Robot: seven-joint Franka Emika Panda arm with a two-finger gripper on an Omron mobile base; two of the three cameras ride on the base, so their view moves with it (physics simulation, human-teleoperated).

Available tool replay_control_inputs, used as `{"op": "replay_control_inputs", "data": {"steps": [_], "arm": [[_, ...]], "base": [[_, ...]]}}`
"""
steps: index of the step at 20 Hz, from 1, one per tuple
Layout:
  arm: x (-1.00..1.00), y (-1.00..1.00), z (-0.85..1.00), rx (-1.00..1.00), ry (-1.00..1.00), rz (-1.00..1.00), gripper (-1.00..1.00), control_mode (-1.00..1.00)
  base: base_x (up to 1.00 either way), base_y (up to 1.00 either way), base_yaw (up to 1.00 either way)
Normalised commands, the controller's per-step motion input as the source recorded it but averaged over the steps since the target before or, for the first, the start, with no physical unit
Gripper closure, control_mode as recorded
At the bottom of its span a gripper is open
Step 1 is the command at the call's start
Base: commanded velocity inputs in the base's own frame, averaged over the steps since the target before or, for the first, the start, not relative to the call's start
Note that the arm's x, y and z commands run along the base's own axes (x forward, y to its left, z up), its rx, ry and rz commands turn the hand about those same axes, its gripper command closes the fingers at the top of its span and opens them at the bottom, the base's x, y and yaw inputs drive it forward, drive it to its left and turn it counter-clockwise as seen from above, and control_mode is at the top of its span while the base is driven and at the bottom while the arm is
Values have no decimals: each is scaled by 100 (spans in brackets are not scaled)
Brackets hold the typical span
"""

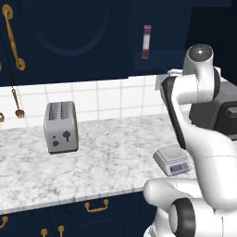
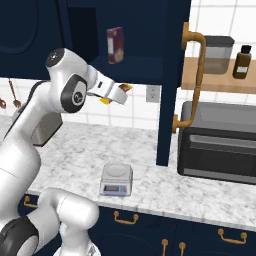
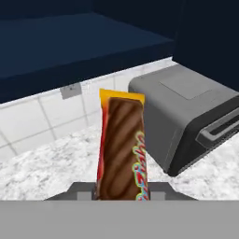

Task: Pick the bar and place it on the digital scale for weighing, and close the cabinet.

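In the gripper (image 2: 126, 93), seemingly the bar (image 3: 122, 149)

The bar (image 3: 121, 149) is held aloft; digital scale (image 2: 117, 180) bare; cabinet (image 2: 172, 75) door open.

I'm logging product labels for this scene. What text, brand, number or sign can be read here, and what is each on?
No text is legible.
Bar held in the gripper: red and blue lettering along the wrapper, too blurred to read.
Digital scale: blue display strip, no digits discernible.
Maroon-and-white pack in the cabinet: print too small to read.
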Motion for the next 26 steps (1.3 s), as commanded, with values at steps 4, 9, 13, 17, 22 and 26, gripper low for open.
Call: {"op": "replay_control_inputs", "data": {"steps": [4,9,13,17,22,26], "arm": [[-86,0,-87,20,44,-14,100,-100],[-1,0,-100,27,17,-3,100,-100],[42,0,-100,11,20,0,100,-100],[5,0,-90,3,25,0,100,-100],[0,2,-64,8,20,0,100,-100],[0,21,-47,3,6,-1,100,-100]], "base": [[0,0,0],[0,0,0],[0,0,0],[0,0,0],[0,0,0],[0,0,0]]}}
